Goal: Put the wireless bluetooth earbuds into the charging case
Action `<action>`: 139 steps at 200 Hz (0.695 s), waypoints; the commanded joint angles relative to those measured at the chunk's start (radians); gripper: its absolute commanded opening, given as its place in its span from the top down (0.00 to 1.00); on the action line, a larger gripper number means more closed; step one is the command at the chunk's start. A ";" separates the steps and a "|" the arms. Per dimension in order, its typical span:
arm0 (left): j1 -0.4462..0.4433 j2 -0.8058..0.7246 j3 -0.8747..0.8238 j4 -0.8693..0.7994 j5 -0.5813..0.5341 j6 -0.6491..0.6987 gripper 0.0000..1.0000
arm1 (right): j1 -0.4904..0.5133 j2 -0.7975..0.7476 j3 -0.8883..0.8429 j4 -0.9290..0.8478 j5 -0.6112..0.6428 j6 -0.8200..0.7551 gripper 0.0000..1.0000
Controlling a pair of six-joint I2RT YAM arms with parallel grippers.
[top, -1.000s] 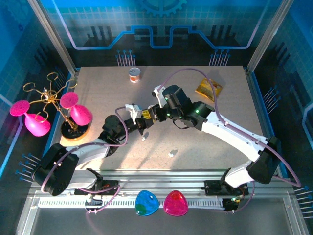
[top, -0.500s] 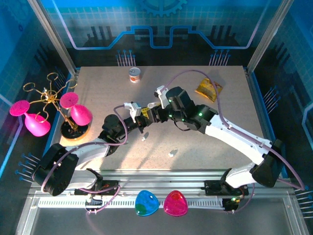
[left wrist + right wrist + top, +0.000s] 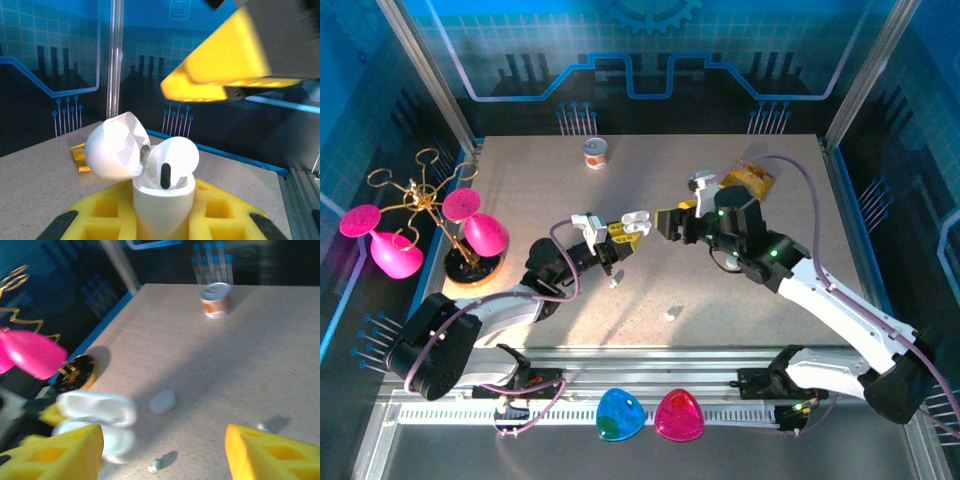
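The left arm's yellow padded fingers (image 3: 105, 212) were clamped on a white rounded plastic charging case (image 3: 162, 200). It was held upright, with its hinged lid (image 3: 112, 152) swung open toward the left of the wrist view. One tiny white stemmed earbud (image 3: 172, 159) sat in the case; whether a second socket was free was hidden. The right arm's yellow fingers (image 3: 55, 450) stood apart and empty, just right of the case in the overhead frame. A loose white earbud (image 3: 613, 284) lay on the speckled tabletop (image 3: 520, 190) just below the left fingers. Another loose earbud (image 3: 670, 314) lay lower, straight below the right fingers, the free arm's likelier pick. Their long axes were too small to tell.
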 commanded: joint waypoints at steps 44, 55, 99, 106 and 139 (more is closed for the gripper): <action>0.008 0.015 -0.027 0.080 0.063 0.049 1.00 | -0.085 -0.035 -0.046 0.041 -0.200 -0.016 0.38; 0.008 0.019 -0.027 0.083 0.064 0.058 1.00 | -0.055 -0.033 -0.035 0.032 -0.203 -0.058 0.39; 0.009 0.057 -0.023 0.131 0.078 0.077 1.00 | 0.042 -0.005 -0.006 0.038 -0.223 -0.115 0.67; 0.008 0.063 -0.024 0.141 0.082 0.077 1.00 | 0.060 0.004 0.004 0.038 -0.223 -0.124 0.70; 0.009 0.081 -0.021 0.161 0.099 0.080 1.00 | 0.109 0.058 0.049 0.050 -0.239 -0.142 0.79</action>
